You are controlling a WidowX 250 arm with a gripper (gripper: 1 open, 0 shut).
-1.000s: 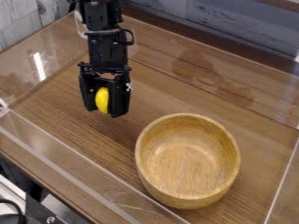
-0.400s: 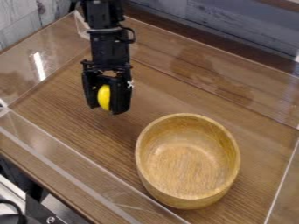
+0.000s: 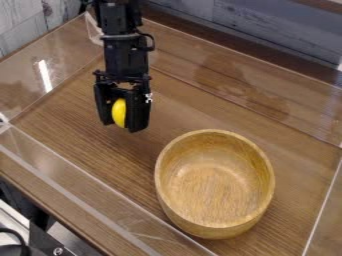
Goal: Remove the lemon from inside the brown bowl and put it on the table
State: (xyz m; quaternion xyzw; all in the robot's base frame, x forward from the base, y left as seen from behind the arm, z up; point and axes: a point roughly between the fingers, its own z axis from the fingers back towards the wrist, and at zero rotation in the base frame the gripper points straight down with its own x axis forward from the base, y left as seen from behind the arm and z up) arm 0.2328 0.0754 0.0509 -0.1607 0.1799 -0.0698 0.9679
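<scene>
Nearest the camera, big round light-brown wooden bowl with thick rim and deep inside, near the bottom edge of the table and toward its right corner; nothing in it, lemon is out. Low risk for the bowl, unless the arm swings back this way on retreat and clips the rim. Farther off, left of the bowl and well apart from it, small bright yellow oval lemon, smooth skin, between the black fingers of the gripper, toward the left edge of the brown wood-grain tabletop with straight plank lines. Pincer looks closed around the lemon, a finger on each side; can't tell from this angle whether the fruit touches the wood or hangs just above it. That's the main worry: if it's still up and the fingers open, it drops, bounces and, being round and smooth, rolls, maybe to the left edge or back toward the bowl. Pushing down too far would squash it or jam the fingertips on the planks. Opening unevenly or lifting too soon could drag it along or tip it over. Job looks nearly done: lower if needed, open slowly, go straight up. Farthest, black jointed arm reaches in from the far side; a sideways move before the fingers clear could knock the lemon.
</scene>
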